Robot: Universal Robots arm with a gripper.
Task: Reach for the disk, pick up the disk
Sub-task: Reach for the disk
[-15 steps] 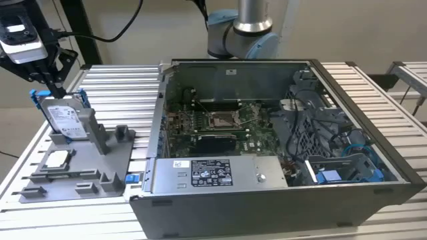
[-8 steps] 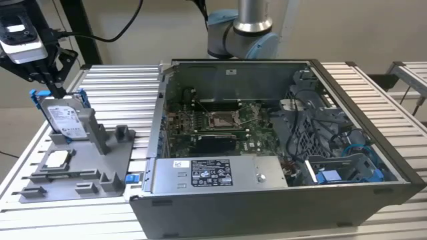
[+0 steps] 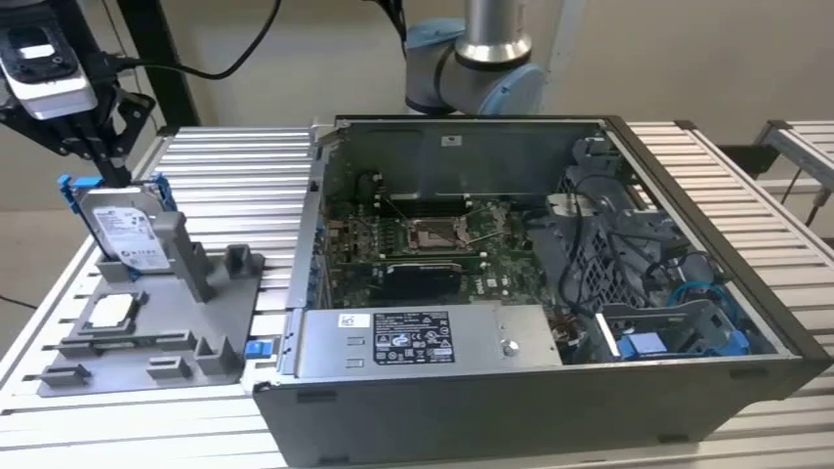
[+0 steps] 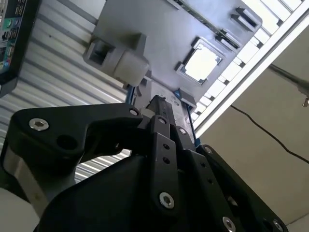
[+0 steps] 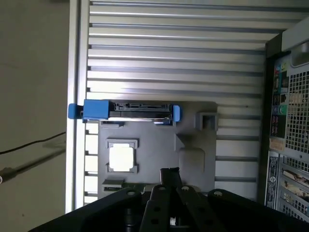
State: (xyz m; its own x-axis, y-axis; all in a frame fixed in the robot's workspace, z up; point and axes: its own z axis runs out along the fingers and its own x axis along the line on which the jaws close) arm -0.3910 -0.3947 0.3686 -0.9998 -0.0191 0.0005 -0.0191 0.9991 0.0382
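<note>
On the slatted surface [image 3: 234, 166], open computer case [image 3: 521, 420] centre-right. Grey fixture [image 3: 195, 322] at lower left holds the disk [image 3: 131, 230] upright. Claw [image 3: 107, 168] at upper left, just above disk's top edge, looks drawn together, empty. Reach nearly complete; pickup not done.

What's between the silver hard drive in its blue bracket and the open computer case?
In the exterior view, a grey holder post and ribbed metal table separate the hard drive from the computer case.

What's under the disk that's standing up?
A grey holder tray sits under the disk, on the slatted table. The disk's bottom edge is hidden in the tray's slot.
</note>
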